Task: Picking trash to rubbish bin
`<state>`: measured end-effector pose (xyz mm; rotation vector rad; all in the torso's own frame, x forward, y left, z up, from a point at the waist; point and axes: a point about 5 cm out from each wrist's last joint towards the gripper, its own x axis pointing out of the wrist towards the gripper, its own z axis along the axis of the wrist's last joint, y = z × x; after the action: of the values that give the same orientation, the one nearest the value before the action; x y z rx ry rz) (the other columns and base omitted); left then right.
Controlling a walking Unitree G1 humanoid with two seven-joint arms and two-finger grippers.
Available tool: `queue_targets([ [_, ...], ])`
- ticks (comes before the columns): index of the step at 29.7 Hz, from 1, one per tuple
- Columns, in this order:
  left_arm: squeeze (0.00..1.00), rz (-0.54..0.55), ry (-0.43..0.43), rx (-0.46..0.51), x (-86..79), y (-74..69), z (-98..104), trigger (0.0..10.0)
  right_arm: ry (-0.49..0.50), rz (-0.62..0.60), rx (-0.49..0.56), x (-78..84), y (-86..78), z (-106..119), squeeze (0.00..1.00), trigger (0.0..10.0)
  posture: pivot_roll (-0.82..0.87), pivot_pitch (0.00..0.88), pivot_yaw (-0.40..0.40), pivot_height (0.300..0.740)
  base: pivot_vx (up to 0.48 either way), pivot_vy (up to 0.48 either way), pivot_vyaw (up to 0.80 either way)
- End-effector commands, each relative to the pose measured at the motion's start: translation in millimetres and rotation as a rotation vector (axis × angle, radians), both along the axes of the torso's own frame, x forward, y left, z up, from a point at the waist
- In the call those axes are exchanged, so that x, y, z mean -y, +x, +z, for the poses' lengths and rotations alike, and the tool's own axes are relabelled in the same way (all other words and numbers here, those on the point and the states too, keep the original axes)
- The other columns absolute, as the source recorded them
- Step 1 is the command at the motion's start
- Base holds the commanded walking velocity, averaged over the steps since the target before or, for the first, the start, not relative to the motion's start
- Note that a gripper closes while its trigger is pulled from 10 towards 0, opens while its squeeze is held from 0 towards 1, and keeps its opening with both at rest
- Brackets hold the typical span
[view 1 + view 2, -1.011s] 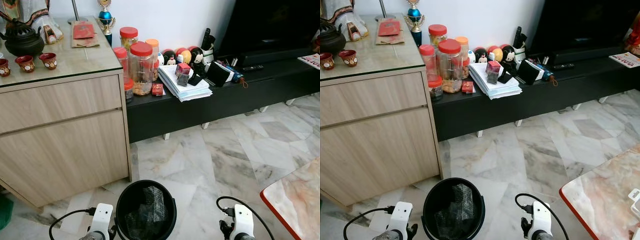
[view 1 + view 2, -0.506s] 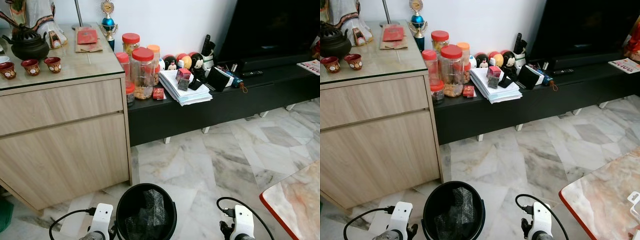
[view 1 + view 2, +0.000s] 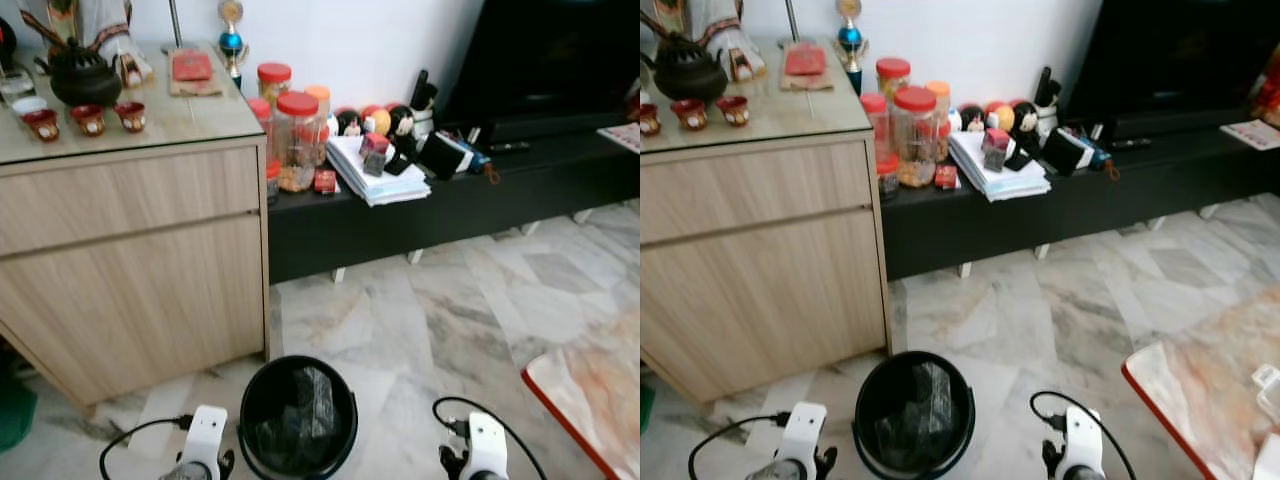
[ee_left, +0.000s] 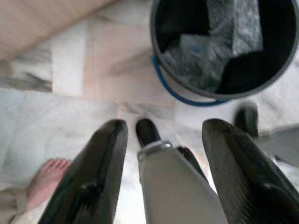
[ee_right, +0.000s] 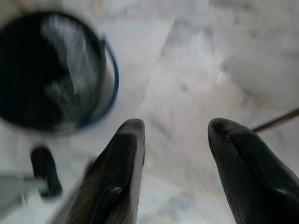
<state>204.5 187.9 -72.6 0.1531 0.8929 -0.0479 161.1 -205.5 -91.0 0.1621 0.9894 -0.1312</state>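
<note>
A black rubbish bin (image 3: 300, 361) stands on the marble floor just in front of me, between my two wrists. Crumpled clear plastic (image 3: 305, 410) lies inside it. In the left wrist view my left gripper (image 4: 163, 128) hangs open over the floor, with the bin's wall (image 4: 196, 93) just beyond its fingertips. My right gripper (image 5: 177, 126) is open too, holds nothing, and has the bin (image 5: 108, 81) off to one side of it. Both views are blurred.
A light wooden cabinet (image 3: 130, 260) with a teapot and cups stands at the left. A low black console (image 3: 450, 200) carries jars (image 3: 297, 140) and papers (image 3: 375, 180). A red-edged marble table corner (image 3: 590, 390) is at the right. A person's bare foot (image 4: 46, 175) is near my left gripper.
The whole picture has shifted and blurred, so the camera has moved. The bin stays between my wrists and both arms hang as before.
</note>
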Motion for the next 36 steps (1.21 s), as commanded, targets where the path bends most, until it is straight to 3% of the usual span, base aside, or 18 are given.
queue_targets([
  [1,0.0,-0.003,-0.018,-0.027,5.9,-8.6,-5,10.0,-0.018,-0.007,0.012,4.8,4.5,3,0.0,10.0,0.02,0.019,-0.104,0.74,-0.3,0.0,0.0],
  [12,0.0,0.003,-0.021,-0.025,5.8,-7.7,-5,10.0,-0.013,-0.005,0.01,0.2,1.0,1,0.0,10.0,0.02,0.025,-0.107,0.74,-0.292,0.0,0.0],
  [24,0.0,-0.014,-0.007,-0.031,6.6,-7.1,-5,10.0,-0.007,-0.01,-0.013,-0.9,-21.7,-7,0.0,10.0,0.02,0.027,-0.108,0.74,-0.271,0.0,0.0],
  [30,0.0,-0.01,-0.005,-0.03,6.9,-7.5,-5,10.0,-0.026,-0.023,0.002,22.9,-21.0,-2,0.0,10.0,0.02,0.027,-0.109,0.74,0.0,0.0,0.0],
  [36,0.0,-0.014,-0.006,-0.031,7.4,-6.9,-5,10.0,-0.042,-0.034,0.026,41.1,-8.4,7,0.0,10.0,0.02,0.033,-0.107,0.74,0.0,0.0,0.0],
])
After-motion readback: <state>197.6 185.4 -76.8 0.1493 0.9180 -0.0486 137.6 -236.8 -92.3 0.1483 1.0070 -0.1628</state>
